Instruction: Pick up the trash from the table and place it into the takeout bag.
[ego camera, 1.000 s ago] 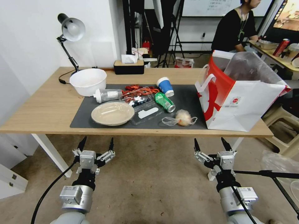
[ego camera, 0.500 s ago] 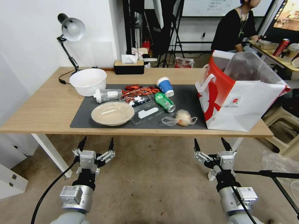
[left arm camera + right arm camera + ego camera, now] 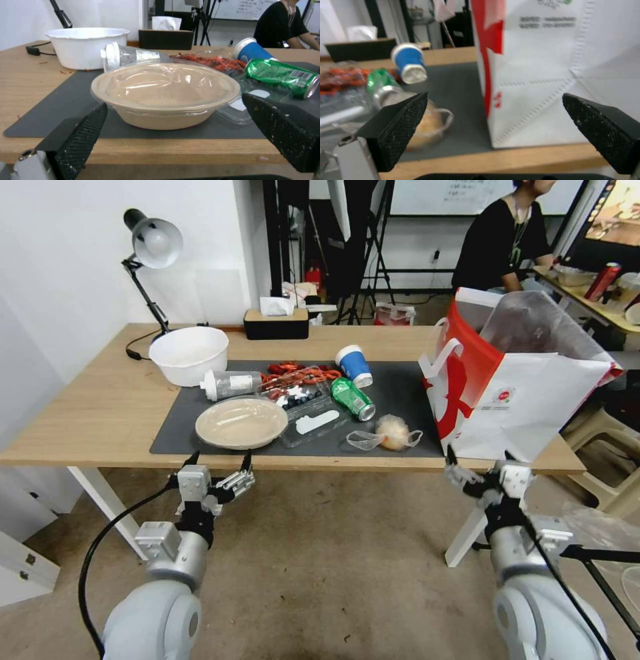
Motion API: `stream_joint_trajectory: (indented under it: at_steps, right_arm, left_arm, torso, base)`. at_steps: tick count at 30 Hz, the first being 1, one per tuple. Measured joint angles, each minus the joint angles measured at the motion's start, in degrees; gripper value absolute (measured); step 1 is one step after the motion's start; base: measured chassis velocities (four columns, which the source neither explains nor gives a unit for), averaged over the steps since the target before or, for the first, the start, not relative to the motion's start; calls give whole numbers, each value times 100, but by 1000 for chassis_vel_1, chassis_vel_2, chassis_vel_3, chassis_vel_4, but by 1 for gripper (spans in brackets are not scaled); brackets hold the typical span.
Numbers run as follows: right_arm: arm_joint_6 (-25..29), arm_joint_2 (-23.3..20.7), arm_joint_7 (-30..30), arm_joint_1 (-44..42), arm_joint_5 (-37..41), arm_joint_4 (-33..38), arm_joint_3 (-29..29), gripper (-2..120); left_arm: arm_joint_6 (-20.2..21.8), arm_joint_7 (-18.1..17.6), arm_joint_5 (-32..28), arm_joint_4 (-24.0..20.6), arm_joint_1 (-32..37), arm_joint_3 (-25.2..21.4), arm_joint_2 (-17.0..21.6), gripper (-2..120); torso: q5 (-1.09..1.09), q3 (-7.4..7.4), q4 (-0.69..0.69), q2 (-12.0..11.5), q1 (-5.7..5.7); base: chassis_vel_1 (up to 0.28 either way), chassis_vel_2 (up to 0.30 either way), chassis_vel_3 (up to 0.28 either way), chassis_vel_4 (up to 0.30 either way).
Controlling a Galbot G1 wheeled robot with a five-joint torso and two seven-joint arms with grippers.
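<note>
Left gripper (image 3: 219, 460), jaws spread, faces the beige oval bowl (image 3: 165, 93) at the long light-wood table (image 3: 87, 413) edge, apparently lined up for grasping. Right gripper (image 3: 479, 457), jaws likewise spread, sits before the red-and-white paper takeout bag (image 3: 527, 400).

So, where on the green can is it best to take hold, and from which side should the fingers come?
Probably grip the green can across the middle of its round body, coming from above. It lies on its side on the dark mat, its silver end toward the table's near edge, so the long sides are free. The blue cup sits close behind its far end, so an end grip looks crowded.
</note>
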Motion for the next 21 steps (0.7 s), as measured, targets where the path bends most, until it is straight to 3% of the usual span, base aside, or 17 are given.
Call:
stream_joint_trajectory:
  at_steps: [9,15,21]
  right_arm:
    - [219,-418,-10,289,644,-310,-510,100]
    - [167,-791,58,905,860,-942,-894,100]
    - [105,-859,202,1329,1138,-1331,-1063,100]
  left_arm:
    - [-151,8,14,68,-13,-37,-20,100]
    - [-279,11,80,118,12,-60,-125,100]
    - [-383,10,129,143,83,-92,-161,100]
  torso:
    - [2,-1,-2,0,0]
    - [3,-1,-1,0,-1]
    - [2,-1,-1,0,-1]
  base:
    - [0,0,0,0]
    - [0,0,0,0]
    - [0,0,0,0]
